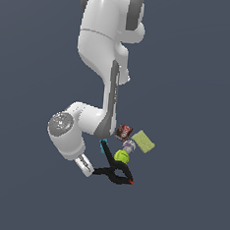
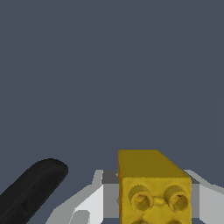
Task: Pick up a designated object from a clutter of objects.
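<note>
In the wrist view the designated object (image 2: 153,183), a small yellow-orange block with round studs on its near face, sits between my gripper's (image 2: 155,199) two fingers. The grey pads (image 2: 110,192) stand against both of its sides, so the gripper is shut on it. In the exterior view the gripper (image 1: 88,171) is low, right beside a handle of the black clamp (image 1: 114,173); the block itself is hidden there. The clutter of objects lies just past the clamp.
The clamp's handle (image 2: 30,190) lies close beside my fingers. Its red tip (image 1: 131,182) points away. Behind it are a lime-green ball (image 1: 121,156), a teal piece (image 1: 103,146), a dark red box (image 1: 124,132) and a pale yellow-green pad (image 1: 143,141).
</note>
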{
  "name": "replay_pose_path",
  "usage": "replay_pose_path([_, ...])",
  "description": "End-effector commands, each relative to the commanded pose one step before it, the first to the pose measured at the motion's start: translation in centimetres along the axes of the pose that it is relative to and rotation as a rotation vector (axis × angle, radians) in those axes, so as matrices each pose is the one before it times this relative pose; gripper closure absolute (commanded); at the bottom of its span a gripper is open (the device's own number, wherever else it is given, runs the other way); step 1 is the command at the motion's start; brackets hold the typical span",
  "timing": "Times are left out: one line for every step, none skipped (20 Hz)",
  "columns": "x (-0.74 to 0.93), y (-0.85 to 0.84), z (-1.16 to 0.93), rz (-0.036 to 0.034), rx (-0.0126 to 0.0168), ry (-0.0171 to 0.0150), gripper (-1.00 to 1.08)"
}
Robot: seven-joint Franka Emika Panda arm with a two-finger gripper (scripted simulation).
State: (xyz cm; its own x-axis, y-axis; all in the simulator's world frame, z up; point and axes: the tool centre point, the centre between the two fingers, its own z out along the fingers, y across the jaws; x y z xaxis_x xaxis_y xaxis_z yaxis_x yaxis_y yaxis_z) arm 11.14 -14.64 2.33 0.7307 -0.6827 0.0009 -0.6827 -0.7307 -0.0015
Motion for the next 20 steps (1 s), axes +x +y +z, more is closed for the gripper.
replay_pose_path([-0.007, 0.113, 0.143, 0.00103, -0.00156, -0.00122, 1.08])
replay_pose_path([0.015, -0.091, -0.148, -0.00074, 0.00147, 0.00144, 1.08])
replay_pose_path([-0.007, 0.009, -0.017, 0.00000, 0.00000, 0.00000, 1.08])
replay_pose_path([-0.022, 0.026, -0.052, 0.00000, 0.00000, 0.00000, 1.08])
replay_pose_path([-0.037, 0.043, -0.087, 0.00000, 0.00000, 0.00000, 1.08])
replay_pose_path([-0.052, 0.061, -0.122, 0.00000, 0.00000, 0.00000, 1.08])
replay_pose_path([-0.067, 0.079, -0.158, 0.00000, 0.00000, 0.00000, 1.08])
replay_pose_path([-0.082, 0.097, -0.194, 0.00000, 0.00000, 0.00000, 1.08])
replay_pose_path([-0.098, 0.115, -0.231, 0.00000, 0.00000, 0.00000, 1.08])
replay_pose_path([-0.114, 0.134, -0.269, 0.00000, 0.00000, 0.00000, 1.08])
replay_pose_path([-0.130, 0.152, -0.307, 0.00000, 0.00000, 0.00000, 1.08])
replay_pose_path([-0.146, 0.171, -0.345, 0.00000, 0.00000, 0.00000, 1.08])
replay_pose_path([-0.162, 0.190, -0.383, 0.00000, 0.00000, 0.00000, 1.08])
replay_pose_path([-0.171, 0.222, -0.411, 0.00018, 0.00048, -0.00047, 1.08])
replay_pose_path([-0.195, 0.229, -0.462, 0.00000, 0.00000, 0.00000, 1.08])
replay_pose_path([-0.212, 0.248, -0.502, 0.00000, 0.00000, 0.00000, 1.08])
replay_pose_path([-0.229, 0.268, -0.542, 0.00000, 0.00000, 0.00000, 1.08])
replay_pose_path([-0.246, 0.288, -0.583, 0.00000, 0.00000, 0.00000, 1.08])
replay_pose_path([-0.253, 0.322, -0.612, 0.00019, 0.00046, -0.00048, 1.08])
replay_pose_path([-0.280, 0.328, -0.666, 0.00000, 0.00000, 0.00000, 1.08])
